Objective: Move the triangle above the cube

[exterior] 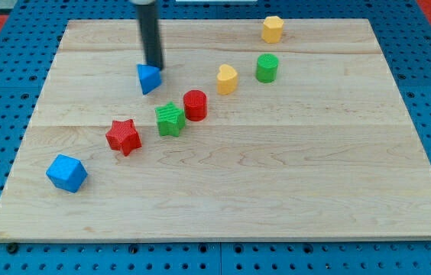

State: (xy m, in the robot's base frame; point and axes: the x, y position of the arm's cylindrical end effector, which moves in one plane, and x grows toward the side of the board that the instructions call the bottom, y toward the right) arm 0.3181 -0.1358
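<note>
- My tip sits at the top edge of the blue triangle, touching it or very nearly so, with the dark rod rising straight up out of the view's top.
- There is no end effector here to be apart, together or clamped on anything; the arm ends only in the rod.
- The blue triangle lies in the upper left part of the wooden surface.
- The blue cube lies well apart from the triangle, toward the view's bottom left, near the surface's left edge.
- Between them stands a red star.
- A green star touches a red cylinder just to its right.
- Farther right are a yellow heart-like block and a green cylinder.
- A yellow hexagon block stands near the view's top.
</note>
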